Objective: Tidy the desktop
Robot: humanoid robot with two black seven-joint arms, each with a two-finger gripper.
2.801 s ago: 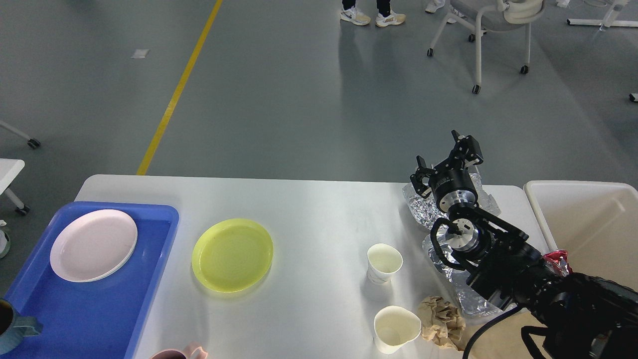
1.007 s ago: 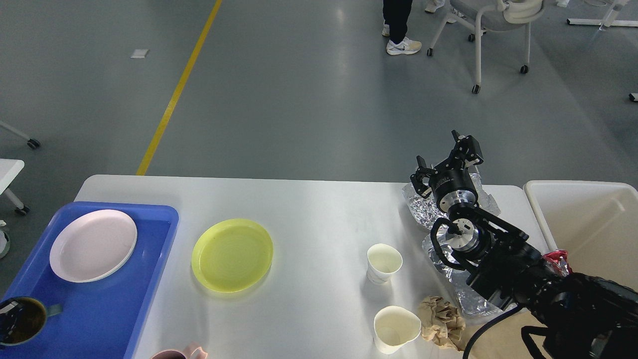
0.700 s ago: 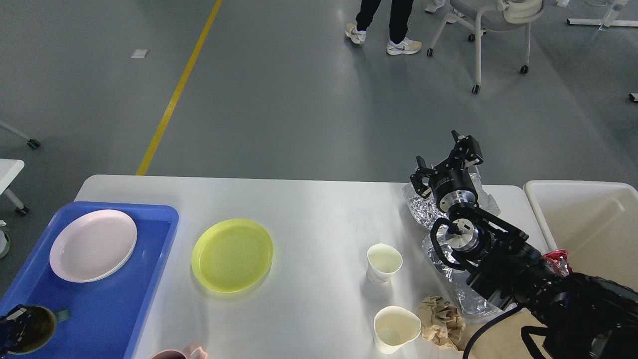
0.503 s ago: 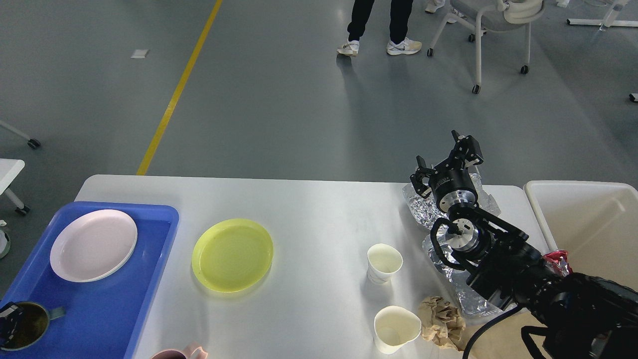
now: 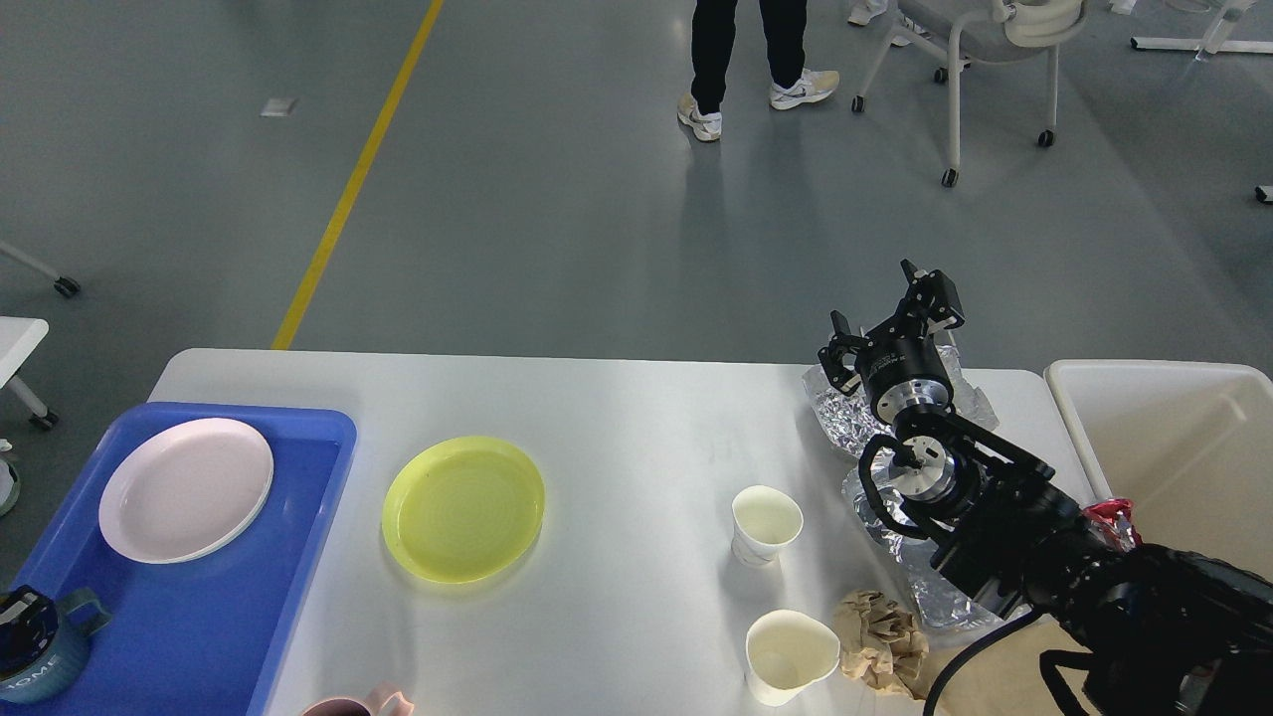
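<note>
The white desktop (image 5: 636, 418) carries a yellow plate (image 5: 463, 508), two paper cups (image 5: 766, 524) (image 5: 791, 656), a crumpled brown paper ball (image 5: 880, 641) and crinkled foil (image 5: 845, 413). My right gripper (image 5: 892, 316) hangs open and empty over the foil at the far right corner. A blue mug (image 5: 45, 641) marked HOME stands at the near left corner of the blue tray (image 5: 199, 617). A dark part of my left gripper (image 5: 18, 622) sits at the mug's rim, and its fingers cannot be told apart. A pink plate (image 5: 186, 489) lies in the tray.
An off-white bin (image 5: 1174, 447) stands off the desktop's right end, with a red wrapper (image 5: 1112, 519) by its rim. A pink mug (image 5: 358, 704) peeks in at the bottom edge. A person's legs (image 5: 746, 60) and a wheeled chair (image 5: 955, 60) are on the floor beyond.
The blue mug has shifted left in the tray's near corner and now shows its side instead of its dark inside. The right arm has not moved. The person behind has walked.
</note>
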